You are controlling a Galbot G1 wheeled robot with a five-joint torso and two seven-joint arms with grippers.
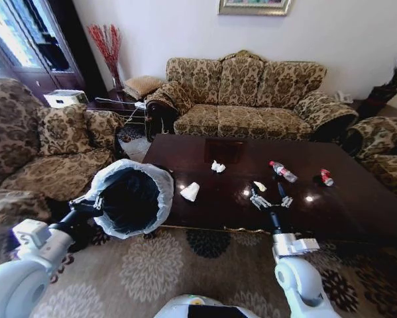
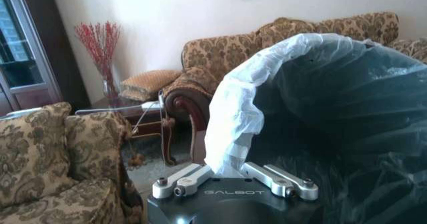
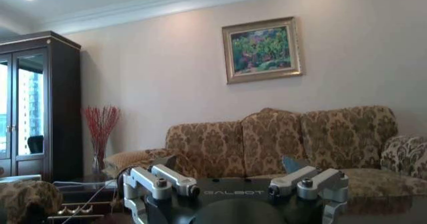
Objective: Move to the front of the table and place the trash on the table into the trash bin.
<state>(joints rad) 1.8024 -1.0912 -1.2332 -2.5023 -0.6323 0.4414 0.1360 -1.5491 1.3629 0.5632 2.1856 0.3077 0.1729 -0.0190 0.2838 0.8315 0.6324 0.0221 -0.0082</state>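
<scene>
Patterned sofas [image 1: 248, 99] ring the dark wood surface [image 1: 357, 205], robot parked at its near long edge. Trash is spread across the top: crumpled paper bit [image 1: 218, 166] near the centre inlay, white paper cone [image 1: 190, 191] toward the robot's left w/ the bin's rim right beside it, another small paper scrap [image 1: 260, 186] just beyond the right claw [image 1: 272, 200], clear red-capped bottle [image 1: 283, 171] lying on its side further right, crushed red can [image 1: 326, 177] beyond that.

Left claw [image 2: 233, 179] is clamped on the trash bin [image 1: 132, 197], fingers [image 2: 183, 180] pinching the whitish liner at the rim; bin is tipped, black mouth facing robot, held off the left end of the surface at about edge height. Right claw hovers low over the near-centre of the surface, spread wide, nothing in it, close to the scrap.

Risks from here, imo: left grip looks like it's mostly on thin plastic, so liner could slip or tear and the bin sag. Bin is tilted, so anything dropped in could roll back out. Glossy top means a light scrap may skid away from closing fingers. Bottle's round; a nudge sends it rolling.
</scene>
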